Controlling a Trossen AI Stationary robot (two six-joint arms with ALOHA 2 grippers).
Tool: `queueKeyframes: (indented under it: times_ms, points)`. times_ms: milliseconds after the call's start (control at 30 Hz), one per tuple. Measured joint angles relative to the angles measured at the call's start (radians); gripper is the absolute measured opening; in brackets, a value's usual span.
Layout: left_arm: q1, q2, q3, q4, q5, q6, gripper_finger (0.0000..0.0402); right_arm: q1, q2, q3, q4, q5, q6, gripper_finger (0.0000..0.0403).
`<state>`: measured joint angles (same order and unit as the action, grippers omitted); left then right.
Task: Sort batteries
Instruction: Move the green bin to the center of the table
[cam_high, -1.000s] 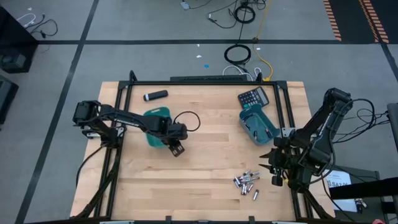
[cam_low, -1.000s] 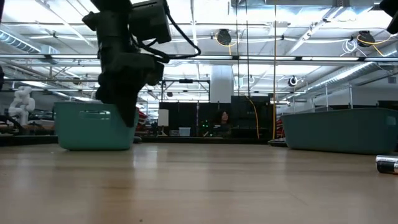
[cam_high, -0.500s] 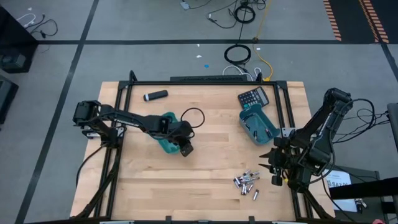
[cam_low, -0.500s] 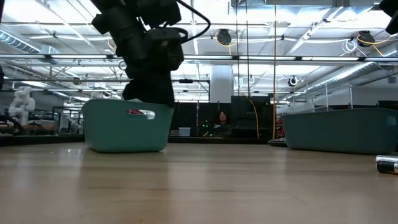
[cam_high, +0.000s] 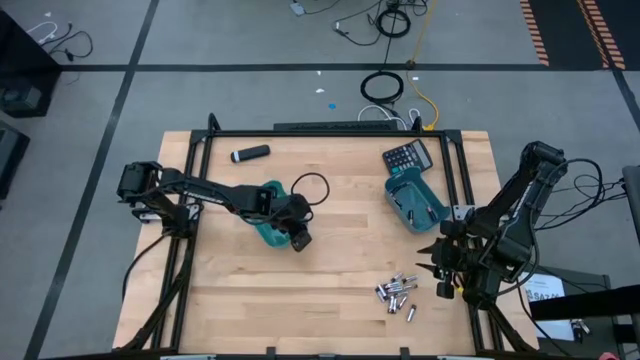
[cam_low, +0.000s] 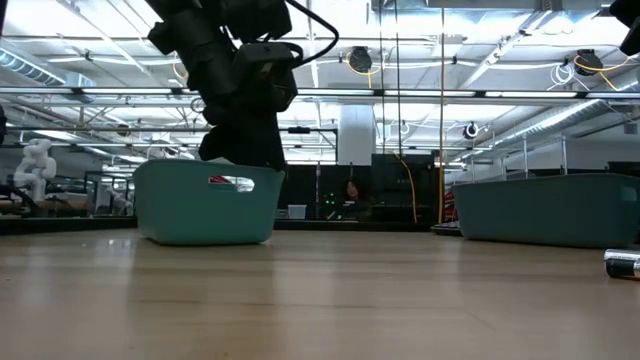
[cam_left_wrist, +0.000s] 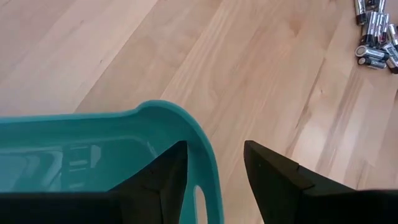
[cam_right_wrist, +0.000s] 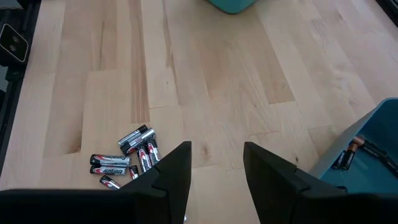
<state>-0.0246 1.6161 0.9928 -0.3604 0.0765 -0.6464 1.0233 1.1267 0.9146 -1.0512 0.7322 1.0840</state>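
Two arms in view, only the left one at work. Left gripper sits at the end wall of the left bin, fingers straddling the rim: one inside the wall, one outside, by the handle slot. Whether they actually pinch the wall, cannot tell; the wrist view shows a gap on the outer side. Low view shows the gripper at the rim of the bin, which rests flat on the table

Left bin is teal, angled, left of table centre; its inside in the wrist view looks bare as far as visible

Right gripper hangs at the table's right edge, fingers parted with nothing between them, just beside the batteries

Batteries: loose cluster on the wood at front right, well apart from the left bin; also seen from the right wrist and at a corner of the left wrist view. One cell lies at the low view's right edge

Right bin, teal, far right, has at least one cell inside. Calculator touches its far end. Black cylinder lies at far left
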Motion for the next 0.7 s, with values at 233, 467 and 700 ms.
queueKeyframes:
  times_ms: [233, 467, 700]
  points:
    - [-0.002, 0.002, 0.0, -0.097, 0.0, 0.0, 0.0169, 0.0, 0.0, 0.0, 0.0, 0.0, 0.0, 0.0137]
    - [-0.014, 0.045, 0.0, -0.112, 0.005, 0.045, 0.0169, 0.0, 0.0, 0.0, 0.0, 0.0, 0.0, 0.0137]
    - [-0.032, 0.098, 0.006, -0.118, 0.031, 0.147, 0.0169, 0.0, 0.0, 0.0, 0.0, 0.0, -0.001, 0.0137]
